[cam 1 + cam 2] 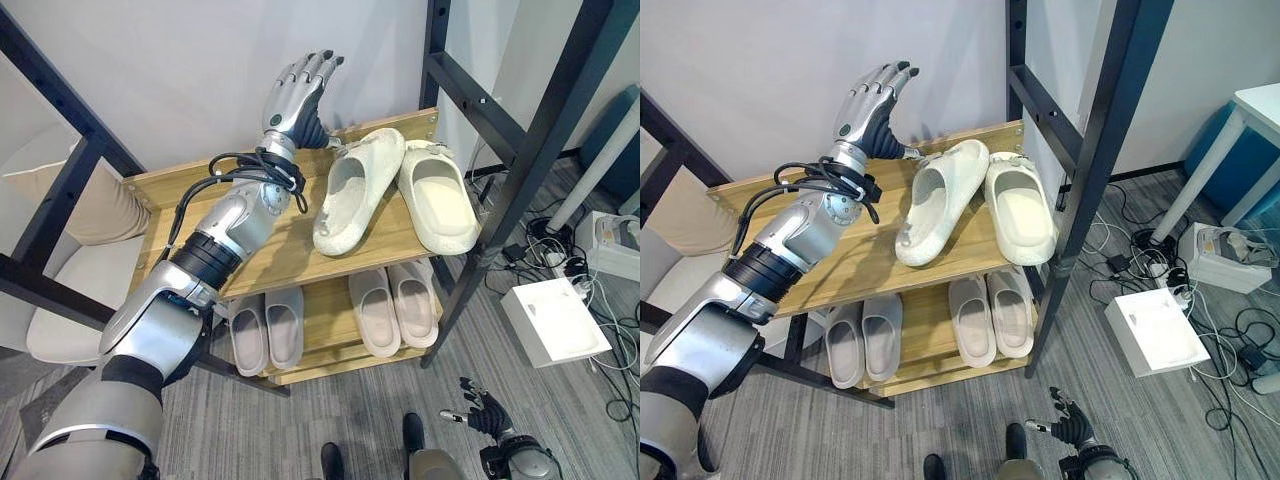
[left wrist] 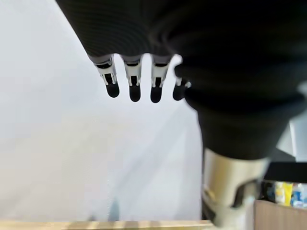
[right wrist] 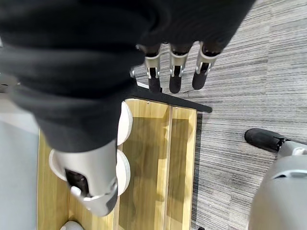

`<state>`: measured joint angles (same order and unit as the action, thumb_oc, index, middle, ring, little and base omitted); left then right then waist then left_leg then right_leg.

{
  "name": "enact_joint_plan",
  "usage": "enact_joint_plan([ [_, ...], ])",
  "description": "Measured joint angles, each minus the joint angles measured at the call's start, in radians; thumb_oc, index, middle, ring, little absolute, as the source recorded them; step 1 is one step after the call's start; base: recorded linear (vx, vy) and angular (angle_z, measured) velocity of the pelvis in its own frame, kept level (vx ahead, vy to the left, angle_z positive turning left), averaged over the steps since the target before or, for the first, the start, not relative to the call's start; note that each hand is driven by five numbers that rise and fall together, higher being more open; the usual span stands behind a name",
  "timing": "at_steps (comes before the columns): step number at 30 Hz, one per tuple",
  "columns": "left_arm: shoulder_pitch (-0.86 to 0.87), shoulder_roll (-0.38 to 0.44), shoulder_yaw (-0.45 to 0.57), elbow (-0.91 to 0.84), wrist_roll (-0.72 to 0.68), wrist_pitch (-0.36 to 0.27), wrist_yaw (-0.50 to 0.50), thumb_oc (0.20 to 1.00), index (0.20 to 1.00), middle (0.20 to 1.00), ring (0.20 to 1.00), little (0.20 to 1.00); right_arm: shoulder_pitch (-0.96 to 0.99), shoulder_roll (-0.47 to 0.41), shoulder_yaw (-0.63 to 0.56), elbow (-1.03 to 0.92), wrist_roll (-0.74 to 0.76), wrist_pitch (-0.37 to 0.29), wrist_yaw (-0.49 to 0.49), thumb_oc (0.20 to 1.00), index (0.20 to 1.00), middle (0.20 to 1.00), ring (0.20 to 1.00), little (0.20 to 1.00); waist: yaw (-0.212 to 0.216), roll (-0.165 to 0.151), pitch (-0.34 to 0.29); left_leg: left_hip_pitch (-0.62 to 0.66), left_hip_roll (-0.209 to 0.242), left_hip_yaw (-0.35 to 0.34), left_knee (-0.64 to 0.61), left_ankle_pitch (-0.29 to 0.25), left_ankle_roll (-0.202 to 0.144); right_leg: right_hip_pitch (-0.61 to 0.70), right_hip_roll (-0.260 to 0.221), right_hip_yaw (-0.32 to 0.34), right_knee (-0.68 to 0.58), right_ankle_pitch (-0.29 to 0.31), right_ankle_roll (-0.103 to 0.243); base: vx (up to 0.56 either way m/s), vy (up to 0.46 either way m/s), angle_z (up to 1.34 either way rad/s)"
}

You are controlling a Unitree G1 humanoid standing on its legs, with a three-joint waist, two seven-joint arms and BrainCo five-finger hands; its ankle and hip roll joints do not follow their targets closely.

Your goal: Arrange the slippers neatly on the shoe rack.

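Two cream slippers lie on the top shelf (image 1: 270, 250) of the wooden shoe rack. The left slipper (image 1: 355, 190) is tipped on its edge, slanted, with its toe touching the right slipper (image 1: 438, 198), which lies flat. My left hand (image 1: 300, 95) is raised above the shelf's back edge, just left of the slippers, open and touching nothing; its straight fingers (image 2: 134, 86) point at the white wall. My right hand (image 1: 485, 410) hangs low near the floor in front of the rack, its fingers (image 3: 175, 72) straight and holding nothing.
The lower shelf (image 3: 158, 158) carries two pairs of beige slippers (image 1: 267, 330) (image 1: 393, 305). A black metal frame post (image 1: 520, 170) stands at the rack's right end. A white box (image 1: 555, 320) and cables lie on the floor to the right. A beige cushion (image 1: 80, 270) is at the left.
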<state>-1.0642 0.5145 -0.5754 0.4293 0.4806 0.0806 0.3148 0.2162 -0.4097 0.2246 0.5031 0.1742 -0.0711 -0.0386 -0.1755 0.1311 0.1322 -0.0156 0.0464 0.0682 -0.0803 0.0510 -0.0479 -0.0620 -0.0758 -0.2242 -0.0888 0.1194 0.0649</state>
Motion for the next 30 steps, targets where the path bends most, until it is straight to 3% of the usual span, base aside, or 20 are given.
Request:
enact_joint_plan([
  [10, 0.069, 0.003, 0.042, -0.022, -0.002, -0.007, -0.013, 1.0, 1.0, 1.0, 1.0, 1.0, -0.004, 0.019, 0.001, 0.0, -0.008, 0.015, 0.002, 1.0, 1.0, 1.0, 1.0, 1.0, 0.008, 0.001, -0.001, 0.003, 0.001, -0.005, 0.0, 0.003, -0.001, 0.007, 0.0, -0.01, 0.0, 0.0, 0.0, -0.01, 0.003, 0.02],
  [16, 0.259, 0.053, 0.182, -0.118, -0.043, -0.013, -0.022, 1.0, 1.0, 1.0, 1.0, 1.0, 0.014, 0.021, -0.002, 0.0, -0.02, 0.017, 0.004, 1.0, 1.0, 1.0, 1.0, 1.0, 0.026, 0.003, -0.001, 0.003, 0.002, -0.012, 0.0, 0.005, -0.002, 0.01, 0.0, -0.017, 0.0, 0.0, -0.001, 0.0, 0.001, 0.03],
  [19, 0.426, 0.062, 0.308, -0.217, -0.079, -0.021, -0.026, 1.0, 1.0, 1.0, 1.0, 1.0, 0.03, 0.023, -0.006, -0.001, -0.037, 0.02, 0.008, 1.0, 1.0, 1.0, 1.0, 1.0, 0.045, 0.001, 0.0, 0.005, 0.002, -0.027, 0.0, 0.005, -0.003, 0.018, 0.0, -0.027, 0.0, -0.005, -0.002, -0.01, 0.001, 0.11],
  [21, 0.565, 0.041, 0.391, -0.282, -0.183, -0.056, -0.027, 1.0, 1.0, 1.0, 1.0, 1.0, 0.036, 0.032, -0.01, -0.001, -0.038, 0.027, 0.008, 1.0, 1.0, 1.0, 1.0, 1.0, 0.055, 0.0, 0.001, 0.012, 0.002, -0.031, 0.0, 0.006, -0.003, 0.027, 0.0, -0.029, 0.0, -0.009, -0.005, -0.01, 0.016, 0.12],
  [24, 0.699, 0.01, 0.424, -0.305, -0.421, -0.095, -0.053, 1.0, 1.0, 1.0, 1.0, 1.0, 0.038, 0.05, -0.009, -0.001, -0.053, 0.037, 0.012, 1.0, 1.0, 1.0, 1.0, 1.0, 0.085, -0.001, 0.002, 0.015, 0.002, -0.038, 0.0, 0.006, -0.003, 0.034, -0.001, -0.042, 0.0, -0.012, -0.004, -0.01, 0.017, 0.11],
  [27, 0.792, -0.075, 0.406, -0.314, -0.718, -0.141, -0.093, 1.0, 1.0, 1.0, 1.0, 1.0, 0.035, 0.064, 0.002, 0.001, -0.057, 0.038, 0.024, 1.0, 1.0, 1.0, 1.0, 1.0, 0.105, -0.004, 0.003, 0.015, 0.0, -0.058, 0.0, 0.005, -0.003, 0.043, -0.003, -0.05, 0.0, -0.016, -0.003, 0.01, 0.01, 0.16],
  [30, 0.8, -0.081, 0.365, -0.347, -0.863, -0.157, -0.134, 1.0, 1.0, 1.0, 1.0, 1.0, 0.024, 0.066, 0.0, 0.008, -0.057, 0.039, 0.03, 1.0, 1.0, 1.0, 1.0, 1.0, 0.11, -0.007, 0.003, 0.015, 0.0, -0.06, 0.0, 0.006, -0.003, 0.045, -0.002, -0.053, 0.0, -0.016, -0.003, 0.0, 0.005, 0.02],
])
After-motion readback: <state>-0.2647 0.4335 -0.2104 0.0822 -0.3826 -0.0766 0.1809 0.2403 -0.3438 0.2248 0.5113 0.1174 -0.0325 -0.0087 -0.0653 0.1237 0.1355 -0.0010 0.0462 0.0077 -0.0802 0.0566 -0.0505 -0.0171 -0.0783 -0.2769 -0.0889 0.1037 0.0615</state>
